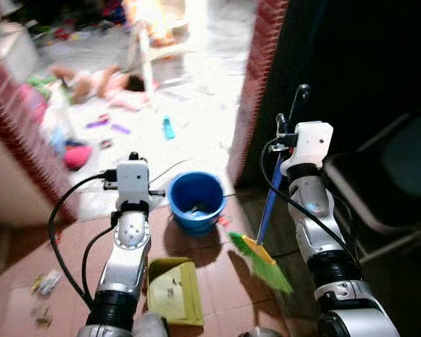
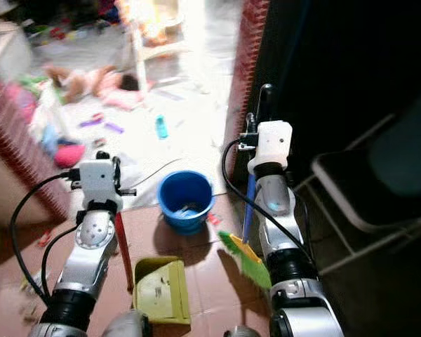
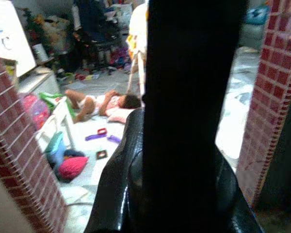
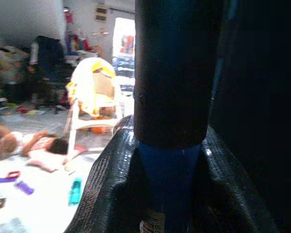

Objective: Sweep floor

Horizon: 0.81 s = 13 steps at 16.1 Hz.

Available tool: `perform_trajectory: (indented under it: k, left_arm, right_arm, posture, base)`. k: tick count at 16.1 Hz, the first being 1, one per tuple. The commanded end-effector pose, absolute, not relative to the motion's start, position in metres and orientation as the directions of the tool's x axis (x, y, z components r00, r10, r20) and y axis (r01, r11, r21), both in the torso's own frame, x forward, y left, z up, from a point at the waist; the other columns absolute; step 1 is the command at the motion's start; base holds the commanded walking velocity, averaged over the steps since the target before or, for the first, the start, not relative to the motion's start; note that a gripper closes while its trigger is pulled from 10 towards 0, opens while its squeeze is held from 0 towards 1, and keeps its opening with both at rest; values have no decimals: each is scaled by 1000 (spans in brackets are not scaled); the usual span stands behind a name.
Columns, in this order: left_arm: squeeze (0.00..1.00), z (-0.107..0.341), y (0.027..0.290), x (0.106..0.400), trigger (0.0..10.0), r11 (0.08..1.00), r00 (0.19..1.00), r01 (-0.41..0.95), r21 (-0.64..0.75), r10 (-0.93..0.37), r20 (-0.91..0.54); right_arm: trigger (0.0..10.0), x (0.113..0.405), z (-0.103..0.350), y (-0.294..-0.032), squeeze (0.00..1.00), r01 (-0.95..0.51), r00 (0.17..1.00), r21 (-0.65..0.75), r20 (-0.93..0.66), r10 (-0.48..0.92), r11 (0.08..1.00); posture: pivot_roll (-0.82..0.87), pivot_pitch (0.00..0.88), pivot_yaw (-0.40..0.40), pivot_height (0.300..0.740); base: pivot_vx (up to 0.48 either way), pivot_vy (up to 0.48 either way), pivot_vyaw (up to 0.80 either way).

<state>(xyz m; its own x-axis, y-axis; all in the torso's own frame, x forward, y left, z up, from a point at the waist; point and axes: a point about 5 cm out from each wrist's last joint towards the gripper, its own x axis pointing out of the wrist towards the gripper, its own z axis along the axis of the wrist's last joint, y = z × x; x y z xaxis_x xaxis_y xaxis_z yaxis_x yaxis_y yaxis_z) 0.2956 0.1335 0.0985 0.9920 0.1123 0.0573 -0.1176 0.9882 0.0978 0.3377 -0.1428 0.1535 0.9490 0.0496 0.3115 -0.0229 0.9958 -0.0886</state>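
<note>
- The right claw (image 4: 169, 194) is clamped around one broom handle (image 1: 270, 200), a round blue pole with a black grip on top; its two black fingers (image 4: 106, 184) have a textured, woven-looking surface.
- The left claw (image 3: 184, 194) grips a dark upright handle (image 3: 194, 73); in the right eye view this continues down as a thin red stick (image 2: 123, 246) to the dustpan.
- One broom head (image 1: 261, 261), with green bristles and a yellow band, rests tilted on the floor (image 1: 217, 281) of reddish-brown square tiles, just beside the right arm.
- One yellow-green dustpan (image 1: 172, 291), flat and roughly rectangular, lies on the tiles between the two arms, with specks on its surface.
- One round blue plastic bucket (image 1: 196, 200) stands beyond the dustpan, near the broom.
- A few scraps of litter (image 1: 43, 288) lie on the tiles to the left.
- Two red-tiled pillars (image 1: 256, 77) frame a doorway.
- Past it, on a pale floor, a person (image 1: 98, 81) lies near one white chair (image 4: 94, 97), with scattered small toys.
</note>
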Motion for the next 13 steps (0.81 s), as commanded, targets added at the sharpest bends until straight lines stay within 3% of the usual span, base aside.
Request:
perform_trajectory:
  k: [1, 3, 8, 11, 13]
  left_arm:
    - [0, 118, 129, 300, 10000, 991, 986, -111, 78, 100, 132]
    - [0, 117, 129, 299, 10000, 991, 987, -110, 78, 100, 126]
    - [0, 119, 127, 302, 10000, 992, 988, -98, 75, 88, 128]
    - [0, 118, 127, 302, 10000, 992, 988, -103, 73, 93, 119]
    - [0, 117, 127, 301, 10000, 990, 987, -114, 77, 105, 119]
  right_arm:
    - [10000, 339, 172, -143, 0, -7, 922, -96, 385, 44, 995]
    - [10000, 335, 164, -142, 0, -3, 932, -87, 361, 34, 996]
    - [10000, 332, 160, -139, 0, -14, 935, -90, 352, 45, 996]
    - [10000, 336, 164, -146, 0, 1, 932, -90, 360, 32, 996]
    - [10000, 339, 167, -149, 0, 5, 932, -106, 362, 34, 994]
  posture:
    - [-66, 48, -20, 740]
    - [-67, 49, -19, 740]
    - [-72, 48, -15, 740]
    - [-72, 47, -17, 740]
    - [-71, 47, -20, 740]
  base:
    - [322, 0, 0]
    - [330, 0, 0]
    - [348, 0, 800]
    - [333, 0, 0]
    - [0, 0, 0]
